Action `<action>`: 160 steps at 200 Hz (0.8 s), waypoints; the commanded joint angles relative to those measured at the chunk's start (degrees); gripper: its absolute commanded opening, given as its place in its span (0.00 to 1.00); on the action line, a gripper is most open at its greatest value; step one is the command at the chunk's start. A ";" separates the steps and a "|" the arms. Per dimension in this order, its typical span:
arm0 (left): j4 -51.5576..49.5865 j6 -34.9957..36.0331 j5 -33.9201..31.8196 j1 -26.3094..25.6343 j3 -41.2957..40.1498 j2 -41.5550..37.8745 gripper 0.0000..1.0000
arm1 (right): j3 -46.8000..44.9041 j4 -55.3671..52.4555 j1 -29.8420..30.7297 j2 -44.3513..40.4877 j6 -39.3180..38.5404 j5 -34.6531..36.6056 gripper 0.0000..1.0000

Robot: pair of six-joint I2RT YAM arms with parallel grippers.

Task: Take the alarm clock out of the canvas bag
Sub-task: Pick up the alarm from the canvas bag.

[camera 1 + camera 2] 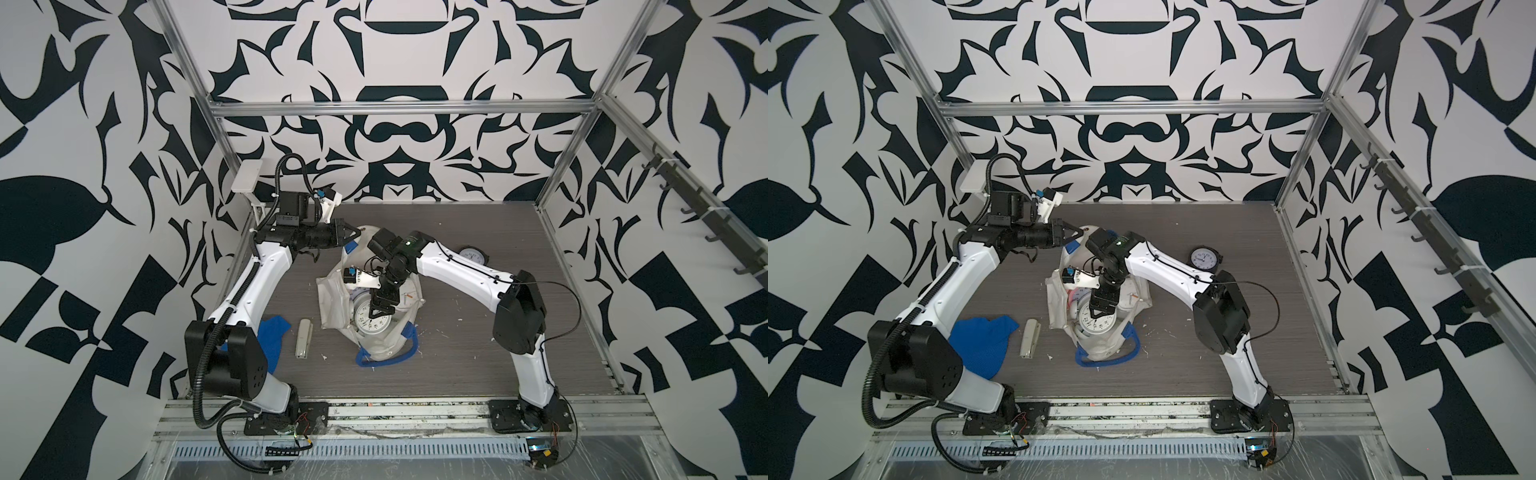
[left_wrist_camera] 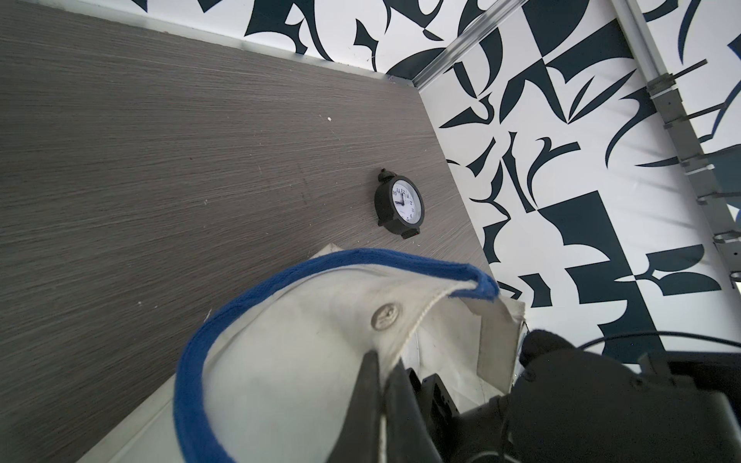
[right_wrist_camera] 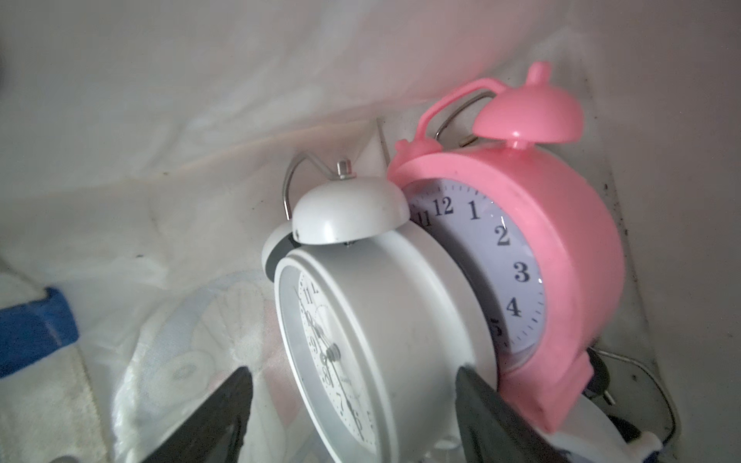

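Canvas bag (image 1: 330, 303) is mid-table, mouth up, soft and slumped. The walls won't hold shape on their own. My left pincer (image 1: 354, 235) is clamped on the rim by the blue handle, holding the mouth open.

White alarm clock (image 3: 401, 288) is down inside the bag, dial visible from above in both top views. Pink alarm clock (image 3: 561, 240) is pressed right behind it.

My right pincer (image 3: 355, 371) is in the bag with jaws wide, one finger in front of the white clock's dial and one behind its case, gripping nothing. The front finger is clear of the glass. The rear one may be touching the case; too blurred to call.

Handling guess: rigid shell, moderate weight, slick paint, and round, so it can roll out of a pinch. The glass front is the fragile bit. I'd squeeze front-to-back, low on the drum, not on the bells or wire handle. Risk: the pink one drags up with it.
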 commanded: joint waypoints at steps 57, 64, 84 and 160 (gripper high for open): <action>4.81 -0.41 0.93 0.31 -0.09 -0.32 0.00 | -5.43 -6.50 3.07 -3.76 -0.90 -8.86 0.80; 4.83 -0.40 0.93 0.31 -0.08 -0.29 0.00 | -5.70 -6.54 3.34 -3.86 -0.72 -9.19 0.80; 4.83 -0.32 0.76 0.31 -0.11 -0.29 0.00 | -6.43 -6.42 3.72 -4.47 -0.07 -10.73 0.80; 5.10 -0.54 0.89 0.31 -1.05 -0.72 0.00 | -8.68 -0.12 4.87 -7.60 6.90 -13.27 0.77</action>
